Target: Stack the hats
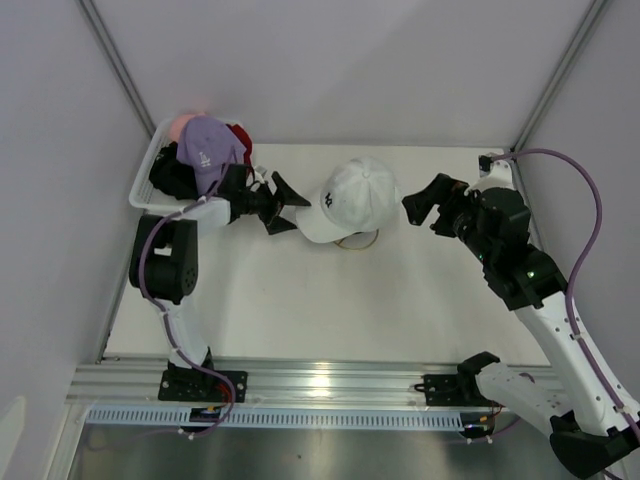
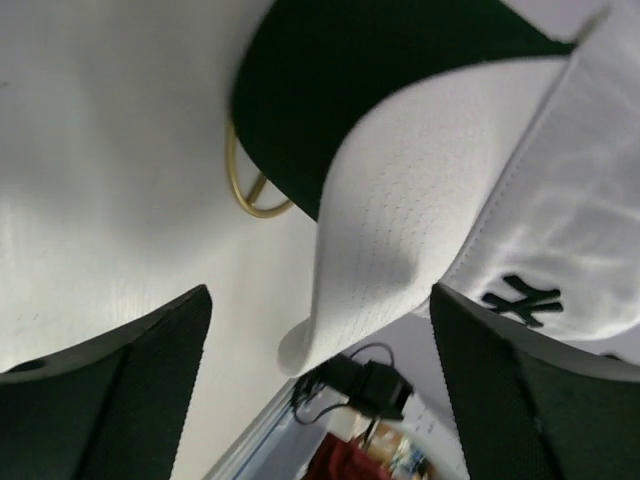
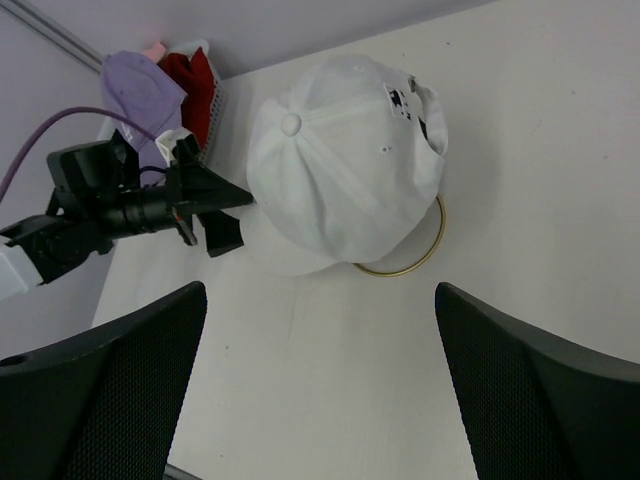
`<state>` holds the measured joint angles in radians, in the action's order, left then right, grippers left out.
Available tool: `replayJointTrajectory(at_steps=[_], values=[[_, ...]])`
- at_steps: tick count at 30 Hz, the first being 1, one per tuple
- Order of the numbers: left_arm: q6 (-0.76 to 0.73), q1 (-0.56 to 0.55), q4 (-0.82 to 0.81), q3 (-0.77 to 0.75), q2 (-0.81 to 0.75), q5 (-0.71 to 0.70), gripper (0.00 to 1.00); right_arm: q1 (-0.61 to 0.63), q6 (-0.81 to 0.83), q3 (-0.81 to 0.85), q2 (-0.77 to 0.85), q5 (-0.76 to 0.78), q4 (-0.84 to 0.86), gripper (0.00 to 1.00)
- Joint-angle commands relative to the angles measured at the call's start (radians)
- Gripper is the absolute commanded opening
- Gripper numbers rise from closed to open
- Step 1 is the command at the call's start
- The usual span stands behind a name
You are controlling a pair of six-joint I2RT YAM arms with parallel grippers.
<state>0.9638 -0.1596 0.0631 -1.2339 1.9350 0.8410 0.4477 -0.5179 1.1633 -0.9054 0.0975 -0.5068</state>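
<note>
A white cap (image 1: 352, 198) with a black front logo sits on a gold wire stand (image 1: 362, 241) at mid-table. In the left wrist view its brim (image 2: 380, 260) dips between my spread fingers without being clamped, and dark green fabric (image 2: 360, 80) shows beneath it. My left gripper (image 1: 293, 212) is open just left of the brim. My right gripper (image 1: 418, 212) hovers open to the right of the cap, holding nothing. More hats lie in the basket: lavender (image 1: 207, 150), pink (image 1: 181, 126), red (image 1: 239, 135) and black (image 1: 170, 180).
The white mesh basket (image 1: 143, 185) stands at the back left corner against the wall. The stand's gold ring (image 3: 420, 252) rests on the white table. Walls close in left, right and back. A metal rail (image 1: 320, 380) runs along the near edge.
</note>
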Motion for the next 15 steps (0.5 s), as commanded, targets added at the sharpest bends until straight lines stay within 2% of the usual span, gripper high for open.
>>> replayJointTrajectory(at_steps=[1,2,7,11,15], values=[[-0.167,0.028,0.227,-0.073,-0.126,-0.172,0.96,-0.004,0.068,0.07,-0.026,0.004,-0.015,1.0],[-0.183,0.034,0.28,-0.106,-0.14,-0.189,0.99,-0.003,0.085,0.078,-0.039,0.005,-0.018,1.0],[-0.33,0.045,0.496,-0.206,-0.229,-0.31,1.0,-0.004,0.116,0.117,-0.075,0.018,-0.027,1.0],[-0.436,0.045,0.647,-0.321,-0.348,-0.475,0.99,-0.006,0.15,0.151,-0.108,0.028,-0.036,1.0],[-0.575,0.045,0.736,-0.346,-0.499,-0.64,1.0,-0.017,0.151,0.19,-0.145,0.087,-0.042,1.0]])
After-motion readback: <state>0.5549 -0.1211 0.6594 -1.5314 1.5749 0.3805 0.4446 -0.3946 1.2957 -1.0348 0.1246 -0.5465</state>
